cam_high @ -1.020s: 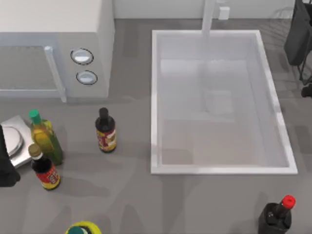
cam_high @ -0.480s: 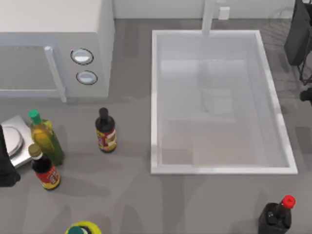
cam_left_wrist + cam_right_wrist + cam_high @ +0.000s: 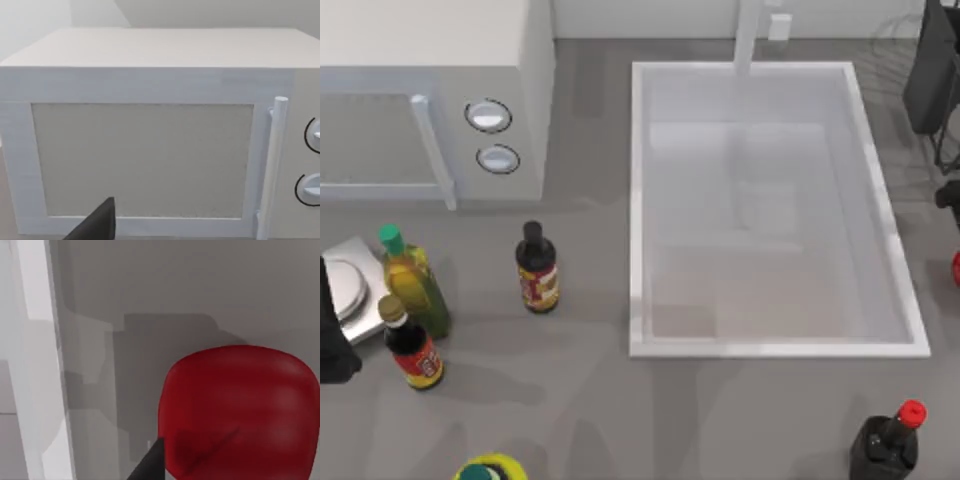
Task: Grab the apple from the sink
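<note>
The apple point(image 3: 240, 410) is glossy, red and blocky, and looms large in the right wrist view. My right gripper point(image 3: 210, 465) is shut on it, with one dark finger point(image 3: 150, 465) lying across its lower edge. It hangs over grey table just outside the sink's white rim point(image 3: 35, 290) and throws a shadow on the table. From above, a red sliver of the apple point(image 3: 956, 266) peeks in at the right edge, right of the sink point(image 3: 780, 348), below the right arm point(image 3: 932, 70). The basin floor is bare. My left arm point(image 3: 330, 330) is parked at the left edge.
A white microwave point(image 3: 430, 90) with two knobs fills the back left; the left wrist camera faces its door point(image 3: 142, 160). Three bottles point(image 3: 536, 268) and a silver scale point(image 3: 350, 290) stand left of the sink. A red-capped dark bottle point(image 3: 890, 440) stands front right. A faucet point(image 3: 748, 35) rises behind the sink.
A red sliver of the apple has come into the top view at the right edge. The dark part of the right arm there has shifted slightly. The left arm has not moved.
</note>
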